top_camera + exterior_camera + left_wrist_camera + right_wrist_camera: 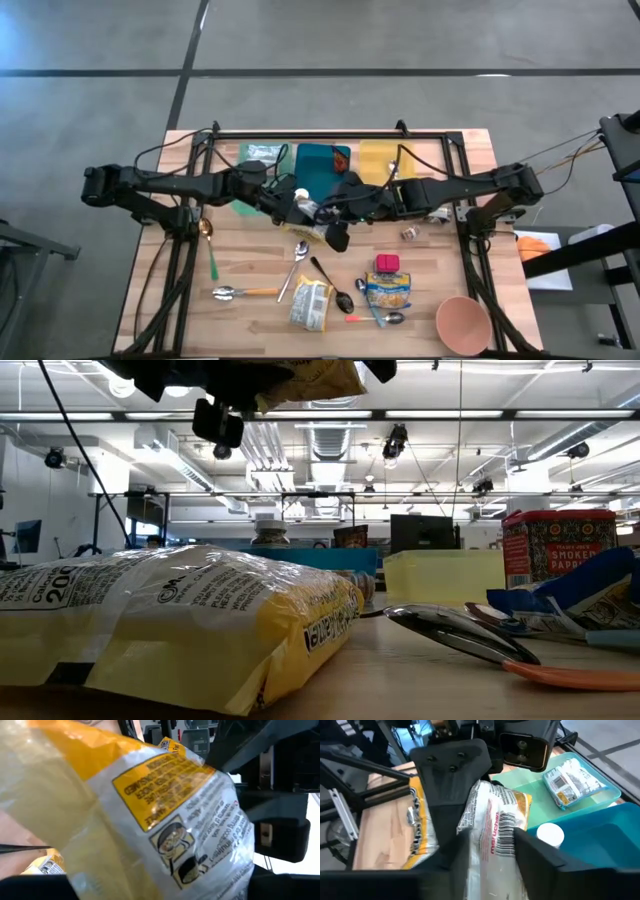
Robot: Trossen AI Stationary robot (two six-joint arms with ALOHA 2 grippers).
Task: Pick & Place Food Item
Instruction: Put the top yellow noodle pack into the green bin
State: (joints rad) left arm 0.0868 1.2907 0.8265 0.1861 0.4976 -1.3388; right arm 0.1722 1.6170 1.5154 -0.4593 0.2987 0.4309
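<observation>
A pale wooden-plank bench (pixel 250 270) with a black frame stood on a grey concrete floor (pixel 320 40); the low view looked into a large room with long ceiling lights and dark equipment stands. Along the bench's far edge sat three shallow bins: a light green one (pixel 530 780) holding a small packet, a teal one (pixel 322 160) and a yellow one (pixel 375 155). Nearer lay a yellow-and-clear noodle packet (pixel 311 303), several metal spoons, a red spice tin (pixel 388 264), a blue-and-yellow snack bag (pixel 387 290) and a pink plastic bowl (pixel 463 323). The task's thing, a crinkled yellow-and-white ramen packet (pixel 492 820) with black print and a barcode, hung in the air over the bench's middle, just in front of the teal bin. The left gripper (pixel 297 205) had its fingers closed on one end of the packet. The right gripper (pixel 340 222) met it from the other side, its fingers standing either side of the packet; whether they pressed it could not be told.
</observation>
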